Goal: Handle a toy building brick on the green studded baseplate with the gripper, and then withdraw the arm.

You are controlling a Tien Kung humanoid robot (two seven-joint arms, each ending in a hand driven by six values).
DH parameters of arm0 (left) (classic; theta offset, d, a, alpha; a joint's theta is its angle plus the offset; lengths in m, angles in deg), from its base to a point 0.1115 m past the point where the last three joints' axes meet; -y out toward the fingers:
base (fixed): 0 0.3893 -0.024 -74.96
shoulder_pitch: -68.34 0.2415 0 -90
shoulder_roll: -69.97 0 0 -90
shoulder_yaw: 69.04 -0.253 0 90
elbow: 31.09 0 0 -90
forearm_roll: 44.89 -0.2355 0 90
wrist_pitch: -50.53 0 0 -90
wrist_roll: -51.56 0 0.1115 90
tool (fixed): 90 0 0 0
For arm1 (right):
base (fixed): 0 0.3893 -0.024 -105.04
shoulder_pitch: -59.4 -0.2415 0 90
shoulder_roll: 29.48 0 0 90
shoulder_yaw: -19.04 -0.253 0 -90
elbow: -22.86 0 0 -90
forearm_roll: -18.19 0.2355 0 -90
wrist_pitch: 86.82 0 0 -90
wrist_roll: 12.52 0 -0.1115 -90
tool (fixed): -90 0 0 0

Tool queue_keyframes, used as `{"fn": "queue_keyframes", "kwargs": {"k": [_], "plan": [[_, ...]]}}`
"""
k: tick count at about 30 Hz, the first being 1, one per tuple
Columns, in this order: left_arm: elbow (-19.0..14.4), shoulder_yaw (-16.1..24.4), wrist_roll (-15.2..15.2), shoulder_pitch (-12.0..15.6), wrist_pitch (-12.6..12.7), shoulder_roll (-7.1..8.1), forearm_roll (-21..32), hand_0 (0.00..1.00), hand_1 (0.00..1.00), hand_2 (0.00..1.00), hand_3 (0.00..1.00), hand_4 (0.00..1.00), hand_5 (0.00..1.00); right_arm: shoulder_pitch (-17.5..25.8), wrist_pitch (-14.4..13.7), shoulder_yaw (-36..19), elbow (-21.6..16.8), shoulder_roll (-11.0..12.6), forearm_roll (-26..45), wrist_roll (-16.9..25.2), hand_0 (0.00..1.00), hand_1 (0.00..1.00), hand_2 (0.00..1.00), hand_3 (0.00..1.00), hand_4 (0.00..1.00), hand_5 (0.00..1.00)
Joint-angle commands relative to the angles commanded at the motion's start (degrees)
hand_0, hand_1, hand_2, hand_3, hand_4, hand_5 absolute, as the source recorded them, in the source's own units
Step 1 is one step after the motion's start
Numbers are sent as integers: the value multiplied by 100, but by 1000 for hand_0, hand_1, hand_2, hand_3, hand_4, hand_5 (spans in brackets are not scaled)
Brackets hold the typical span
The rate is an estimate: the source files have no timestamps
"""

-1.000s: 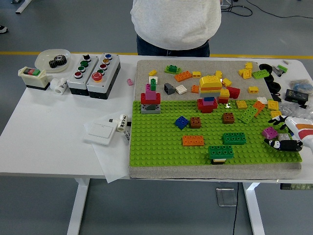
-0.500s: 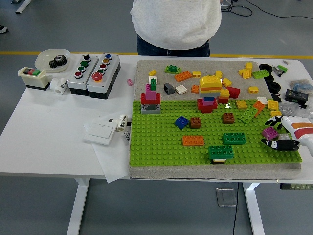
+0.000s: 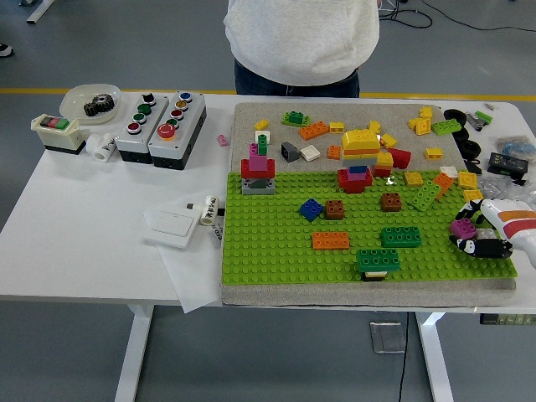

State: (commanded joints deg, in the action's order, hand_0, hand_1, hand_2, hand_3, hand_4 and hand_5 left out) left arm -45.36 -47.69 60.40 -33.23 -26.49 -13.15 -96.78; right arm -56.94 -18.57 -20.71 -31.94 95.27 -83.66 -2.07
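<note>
Many bricks across green baseplate (image 3: 276, 243) on white table (image 3: 75, 234), right hand (image 3: 481, 234) grasping magenta brick (image 3: 463, 227).

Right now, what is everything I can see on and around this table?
Green studded baseplate: one, on a grey mat, table's right half.
Loose bricks: many, mixed colours, on the mat's far strip.
Bricks on the baseplate: about a dozen, including orange brick, dark green brick, blue brick.
Magenta brick: one, baseplate's right edge, at the hand.
Button boxes: two, grey, far left.
Bowl with gear: one, white, far left.
White switch plate: one, on paper.
Person: one, far side.
Right hand: fingers around the magenta brick.
</note>
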Motion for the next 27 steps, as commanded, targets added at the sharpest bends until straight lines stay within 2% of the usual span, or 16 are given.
{"fn": "queue_keyframes", "kwargs": {"k": [4,5,15,27], "plan": [[-1,3,1,-5,-2,1,-6,761,745,751,609,658,626,-5,-19,0,14,0,-17,38,335,466,556,550,731,417],[-1,3,1,-7,-2,1,-7,761,745,751,608,660,628,-7,-20,0,23,-1,-20,46,308,446,535,524,688,410],[-6,0,3,-14,-5,-1,-7,761,745,751,608,659,627,-35,86,11,119,-32,-102,113,294,435,522,507,678,414],[-11,3,10,-25,-10,2,-24,766,746,755,608,660,628,-49,-3,13,187,-49,-184,203,292,426,508,496,645,416]]}}
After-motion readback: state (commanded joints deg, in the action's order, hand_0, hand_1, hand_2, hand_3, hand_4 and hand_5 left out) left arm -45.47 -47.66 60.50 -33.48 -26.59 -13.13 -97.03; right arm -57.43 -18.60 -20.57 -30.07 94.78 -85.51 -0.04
